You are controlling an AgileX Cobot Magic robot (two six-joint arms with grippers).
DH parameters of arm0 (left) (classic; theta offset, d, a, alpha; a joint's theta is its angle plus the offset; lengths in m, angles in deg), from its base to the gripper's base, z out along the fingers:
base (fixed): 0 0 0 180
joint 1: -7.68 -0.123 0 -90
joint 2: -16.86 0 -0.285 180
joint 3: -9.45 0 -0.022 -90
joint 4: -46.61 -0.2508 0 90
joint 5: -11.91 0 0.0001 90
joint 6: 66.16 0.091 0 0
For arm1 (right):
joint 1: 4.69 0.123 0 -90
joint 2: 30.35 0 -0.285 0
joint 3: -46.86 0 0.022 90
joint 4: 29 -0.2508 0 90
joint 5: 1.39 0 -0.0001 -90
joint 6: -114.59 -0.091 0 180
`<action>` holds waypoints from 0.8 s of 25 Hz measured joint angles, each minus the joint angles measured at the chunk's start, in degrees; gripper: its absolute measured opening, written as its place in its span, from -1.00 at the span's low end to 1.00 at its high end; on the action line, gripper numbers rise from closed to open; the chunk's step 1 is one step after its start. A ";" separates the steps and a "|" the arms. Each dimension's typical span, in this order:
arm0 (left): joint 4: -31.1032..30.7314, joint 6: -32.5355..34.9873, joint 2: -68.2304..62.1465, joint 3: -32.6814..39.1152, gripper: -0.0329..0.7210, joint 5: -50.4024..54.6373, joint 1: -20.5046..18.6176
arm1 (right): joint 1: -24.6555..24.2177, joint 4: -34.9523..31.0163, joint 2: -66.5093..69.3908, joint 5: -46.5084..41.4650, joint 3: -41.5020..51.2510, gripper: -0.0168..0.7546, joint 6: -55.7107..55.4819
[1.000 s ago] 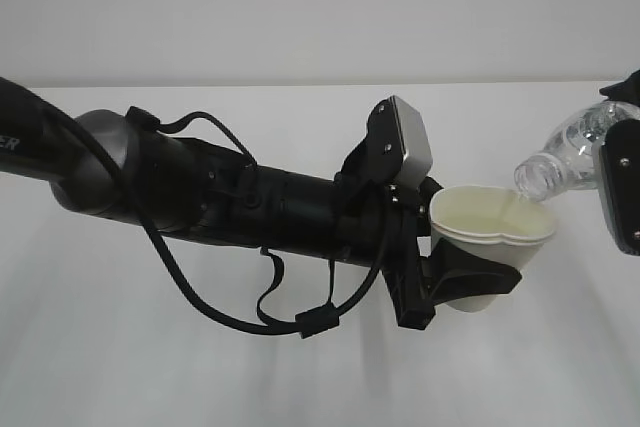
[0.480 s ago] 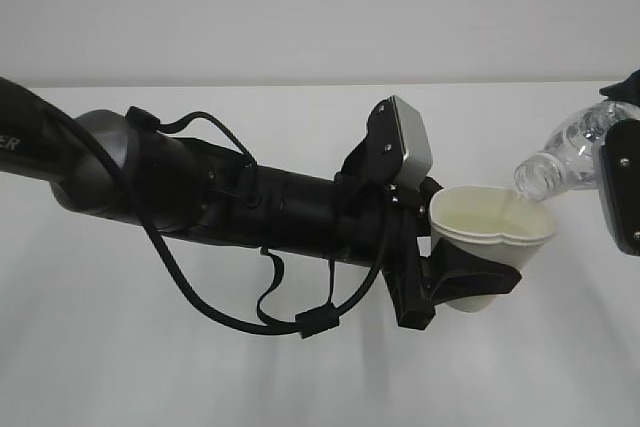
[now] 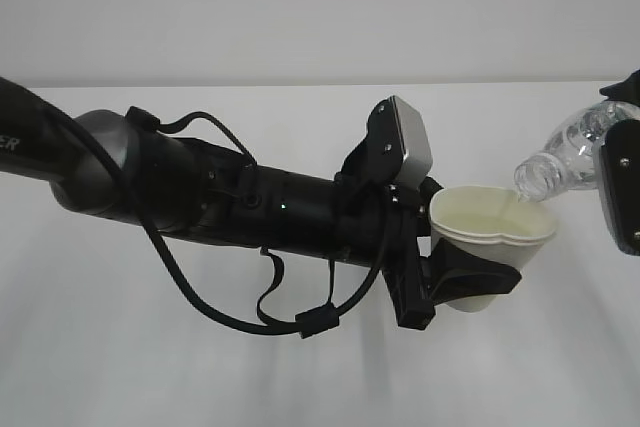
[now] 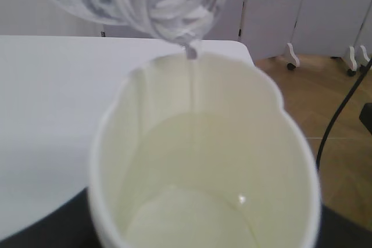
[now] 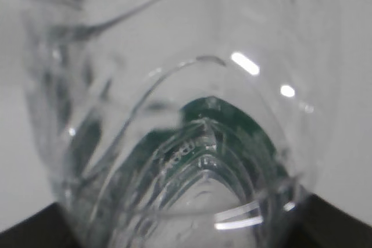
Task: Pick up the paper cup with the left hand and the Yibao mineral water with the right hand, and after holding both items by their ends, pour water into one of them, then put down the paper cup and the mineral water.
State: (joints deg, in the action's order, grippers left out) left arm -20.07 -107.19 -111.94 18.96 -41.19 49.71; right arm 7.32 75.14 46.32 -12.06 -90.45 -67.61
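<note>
Nothing has shifted over the last second: the left hand still clamps the paper cup low on its wall. At right, the right hand keeps gripping the tilted bottle, mouth over the rim, so pouring continues.

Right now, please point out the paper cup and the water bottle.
paper cup (image 3: 492, 222), exterior view, on its inner wall below the rim.
water bottle (image 3: 552, 164), exterior view, on its clear tilted shoulder.

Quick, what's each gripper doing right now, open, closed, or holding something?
Left gripper: closed on the paper cup.
Right gripper: closed on the Yibao mineral water, tilted over the cup.
</note>
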 joint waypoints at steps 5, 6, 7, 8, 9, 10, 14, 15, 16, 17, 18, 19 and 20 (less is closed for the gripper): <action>0.00 0.00 0.00 0.00 0.19 0.00 0.00 | 0.00 0.00 0.00 0.00 0.00 0.23 0.00; 0.00 0.00 0.00 0.00 0.19 0.00 0.00 | 0.00 0.00 0.00 0.00 0.00 0.23 0.00; 0.00 0.00 0.00 0.00 0.19 0.00 0.00 | 0.00 0.00 0.00 0.00 0.00 0.23 0.00; 0.00 0.00 0.00 0.00 0.19 0.00 0.00 | 0.00 0.00 0.00 0.00 0.00 0.23 0.00; 0.00 0.00 0.00 0.00 0.19 0.00 0.00 | 0.00 0.00 0.00 0.00 0.00 0.23 0.00; 0.00 0.00 0.00 0.00 0.19 0.00 0.00 | 0.00 0.00 0.00 0.00 0.00 0.23 0.00; 0.00 0.00 0.00 0.00 0.19 0.00 0.00 | 0.00 0.00 0.00 0.00 0.00 0.23 0.00; 0.00 0.00 0.00 0.00 0.19 0.00 0.00 | 0.00 0.00 0.00 0.00 0.00 0.23 0.00; 0.00 0.00 0.00 0.00 0.19 0.00 0.00 | 0.00 0.00 0.00 0.00 0.00 0.23 0.00; 0.00 0.00 0.00 0.00 0.19 0.00 0.00 | 0.00 0.00 0.00 0.00 0.00 0.23 0.00; 0.00 0.00 0.00 0.00 0.19 0.00 0.00 | 0.00 0.00 0.00 0.00 0.00 0.23 0.06; 0.00 0.00 0.00 0.00 0.19 0.00 0.00 | 0.00 0.00 0.00 0.00 0.00 0.23 0.06; 0.00 0.00 0.00 0.00 0.19 0.00 0.00 | 0.00 0.00 0.00 0.00 0.00 0.23 0.06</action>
State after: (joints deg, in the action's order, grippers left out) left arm -20.07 -107.19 -111.94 18.96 -41.19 49.71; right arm 7.32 75.14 46.32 -12.06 -90.45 -67.55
